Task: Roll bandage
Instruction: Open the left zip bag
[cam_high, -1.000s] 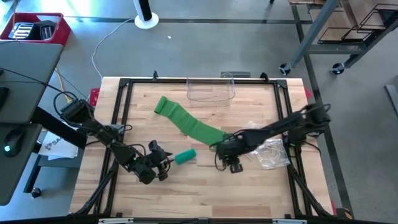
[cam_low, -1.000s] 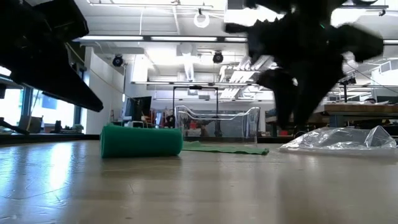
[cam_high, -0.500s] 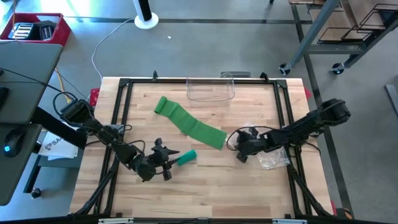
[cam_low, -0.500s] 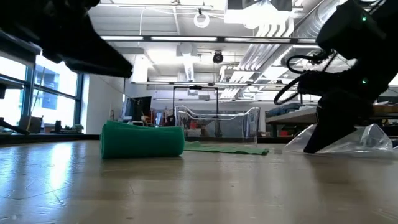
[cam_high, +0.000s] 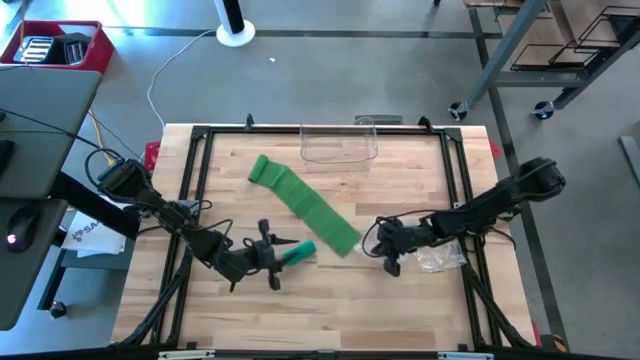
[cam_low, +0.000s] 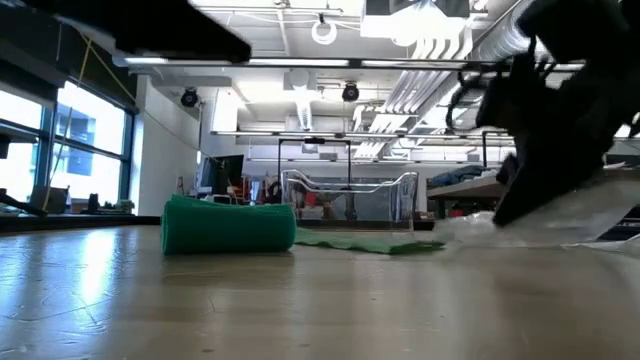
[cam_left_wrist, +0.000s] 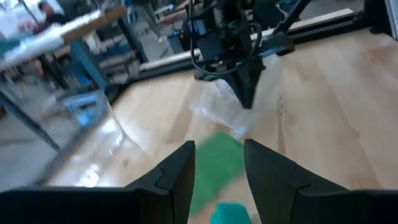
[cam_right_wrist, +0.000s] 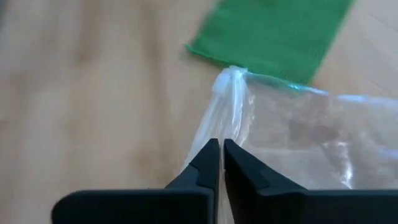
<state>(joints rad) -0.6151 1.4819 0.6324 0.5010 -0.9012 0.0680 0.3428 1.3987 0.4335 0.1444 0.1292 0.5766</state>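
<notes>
The green bandage (cam_high: 300, 205) lies as a flat strip slanting across the table, a separate teal roll resting on the wood near the middle. My left gripper (cam_high: 270, 257) stands open just left of the roll, whose end (cam_left_wrist: 233, 214) shows low between the fingers; I cannot tell whether it touches. My right gripper (cam_high: 388, 260) is at the right, shut on a clear plastic bag (cam_high: 438, 252) beside the strip's flat end (cam_right_wrist: 273, 31). My right gripper pinches a gathered fold at the clear bag's edge (cam_right_wrist: 229, 124) between its two shut fingers. The fingers slant down from the table's right side. The rest of the bag lies on the table, and a bunched ridge (cam_right_wrist: 231, 78) runs from the fingers toward the strip.
A clear plastic container (cam_high: 338, 145) stands at the table's far edge. A black frame (cam_high: 200, 132) runs around the wooden top. Bare wood lies along the near edge.
My right gripper has stayed near the strip's flat end and shut on the clear bag's edge; the bag now stretches toward the strip. My left gripper has risen a little, rolled about its axis and edged toward the roll, staying open.
</notes>
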